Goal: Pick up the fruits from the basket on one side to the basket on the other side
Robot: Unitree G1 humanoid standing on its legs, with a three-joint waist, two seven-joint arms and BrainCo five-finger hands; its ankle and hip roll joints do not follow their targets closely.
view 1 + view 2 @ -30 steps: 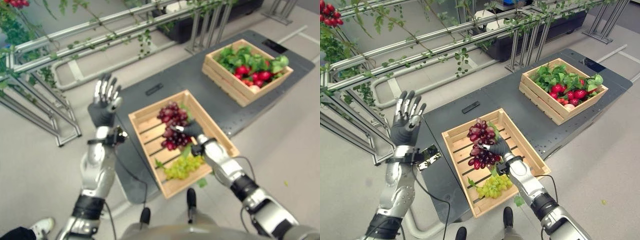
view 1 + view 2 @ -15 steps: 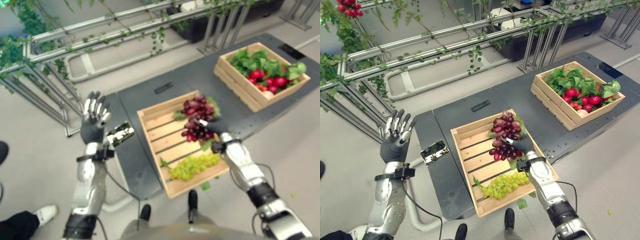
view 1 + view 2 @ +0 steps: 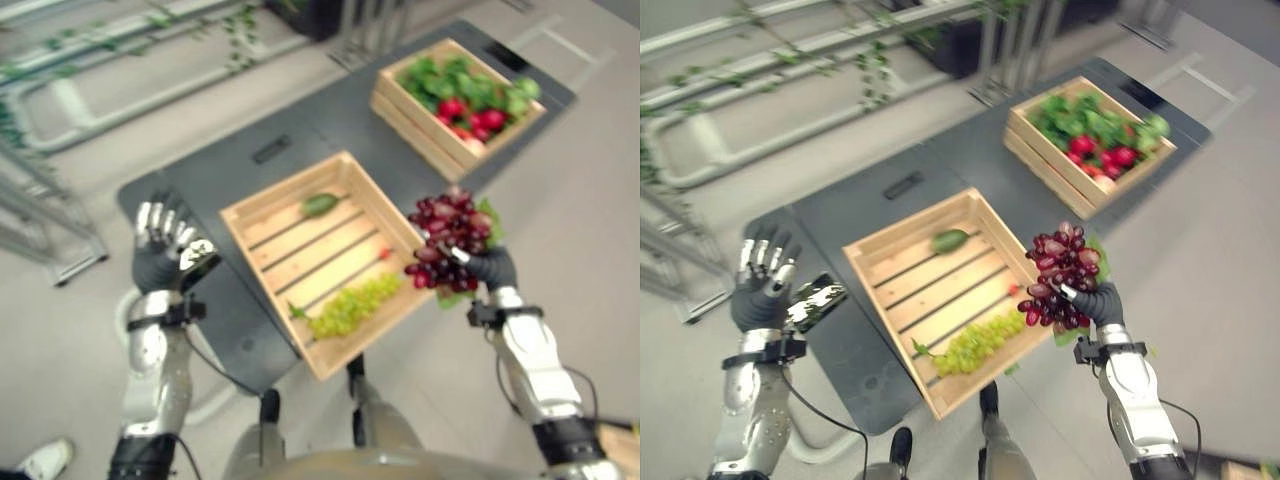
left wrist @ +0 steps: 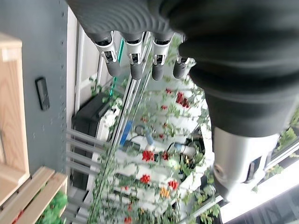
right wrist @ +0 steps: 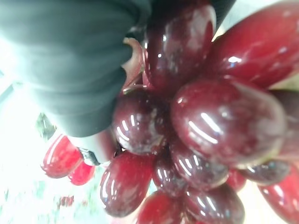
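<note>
My right hand (image 3: 1102,303) is shut on a bunch of red grapes (image 3: 1059,269) with green leaves, held in the air just past the right edge of the near wooden crate (image 3: 902,256). The same grapes (image 5: 205,121) press against the right wrist view. Inside the near crate lie a bunch of green grapes (image 3: 977,343) at the front and a green fruit (image 3: 950,240) near the back. The far crate (image 3: 1045,165), at the back right, holds red fruits (image 3: 1102,152) among green leaves. My left hand (image 3: 760,290) is raised left of the grey platform, open and holding nothing.
Both crates stand on a dark grey platform (image 3: 860,205) with a small black device (image 3: 904,185) lying on it. Metal rails with hanging vines (image 3: 840,60) run along the back. Bare floor lies to the right of the platform.
My right hand has carried the red grapes rightwards out of the near crate to beyond its right edge. The camera view has shifted. The left hand stays raised.
</note>
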